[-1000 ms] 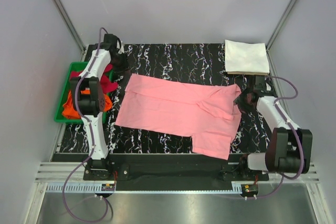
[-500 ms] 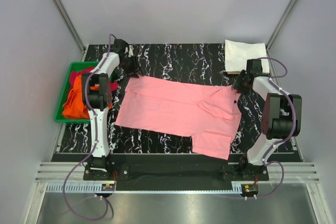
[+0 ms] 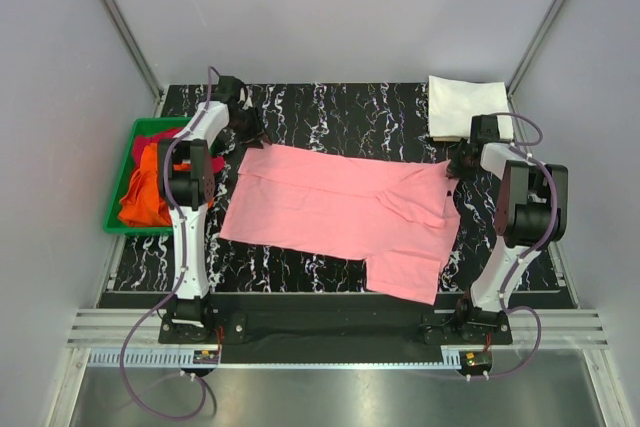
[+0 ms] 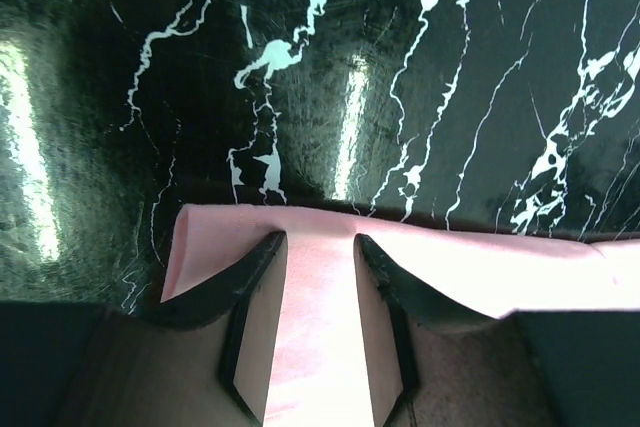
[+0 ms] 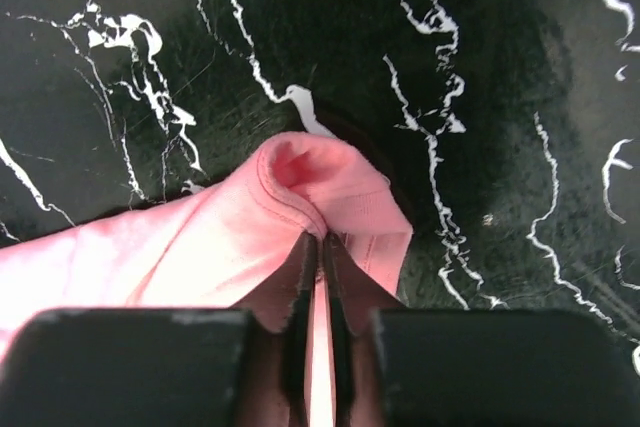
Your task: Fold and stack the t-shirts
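Note:
A light pink t-shirt [image 3: 340,212] lies spread flat across the black marble table [image 3: 330,107]. My left gripper [image 3: 248,134] is down at its back left corner. In the left wrist view it [image 4: 318,242] stands open, its two fingers straddling the pink cloth [image 4: 470,262] near the hem. My right gripper [image 3: 456,164] is at the shirt's back right corner. There it [image 5: 322,239] is shut on a bunched fold of the pink hem [image 5: 300,172]. A folded white t-shirt [image 3: 468,109] lies at the back right. Orange [image 3: 140,202] and magenta [image 3: 150,137] t-shirts lie crumpled in the tray.
The green plastic tray [image 3: 115,209] sits on the table's left edge beside the left arm. Grey walls with metal struts close in the back and sides. Both arm bases stand on the rail at the near edge.
Both arms swung to the pink shirt's back corners. The right gripper closed on the back right corner and bunched the cloth. The left gripper's opening has not changed.

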You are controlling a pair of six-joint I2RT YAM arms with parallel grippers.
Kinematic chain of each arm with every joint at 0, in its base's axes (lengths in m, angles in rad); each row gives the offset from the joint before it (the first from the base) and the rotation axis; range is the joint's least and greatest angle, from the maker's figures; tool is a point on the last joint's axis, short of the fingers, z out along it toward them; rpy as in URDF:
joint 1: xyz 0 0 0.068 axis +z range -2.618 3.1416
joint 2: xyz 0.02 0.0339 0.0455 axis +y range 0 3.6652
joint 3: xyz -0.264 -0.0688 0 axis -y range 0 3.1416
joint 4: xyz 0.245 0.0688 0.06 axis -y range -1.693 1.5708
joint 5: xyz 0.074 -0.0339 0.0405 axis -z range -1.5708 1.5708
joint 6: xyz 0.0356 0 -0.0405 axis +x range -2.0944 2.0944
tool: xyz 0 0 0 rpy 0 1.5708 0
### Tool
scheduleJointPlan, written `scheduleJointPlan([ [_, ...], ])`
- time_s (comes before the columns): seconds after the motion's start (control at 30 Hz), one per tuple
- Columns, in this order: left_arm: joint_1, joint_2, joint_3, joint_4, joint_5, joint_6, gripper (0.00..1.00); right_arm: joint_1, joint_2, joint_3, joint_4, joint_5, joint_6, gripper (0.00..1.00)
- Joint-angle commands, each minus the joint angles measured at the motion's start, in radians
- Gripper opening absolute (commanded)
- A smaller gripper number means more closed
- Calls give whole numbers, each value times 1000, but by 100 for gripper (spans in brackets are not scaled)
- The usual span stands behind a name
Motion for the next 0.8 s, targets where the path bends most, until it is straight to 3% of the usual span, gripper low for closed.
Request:
scheduleJointPlan([
  [0.0,4,-29,-29,21,-105,-11,41,-18,13,41,4,20,25,3],
  [0.2,-2,-49,-49,35,-164,-57,41,-32,65,122,-60,118,88,0],
  [0.4,-7,-125,-14,63,-80,-54,42,-32,43,205,-109,45,100,1],
  [0.5,-26,-223,-31,75,-75,-44,50,-30,-37,194,-173,-16,160,17],
  [0.53,-34,-254,-61,76,-78,-45,52,-32,-60,185,-195,-14,178,26],
  [0.63,-74,-380,-161,105,-81,-53,53,-32,-160,118,-253,-27,240,38],
  [0.77,-151,-508,-255,161,-32,-56,56,-30,-299,-38,-270,-62,283,40],
])
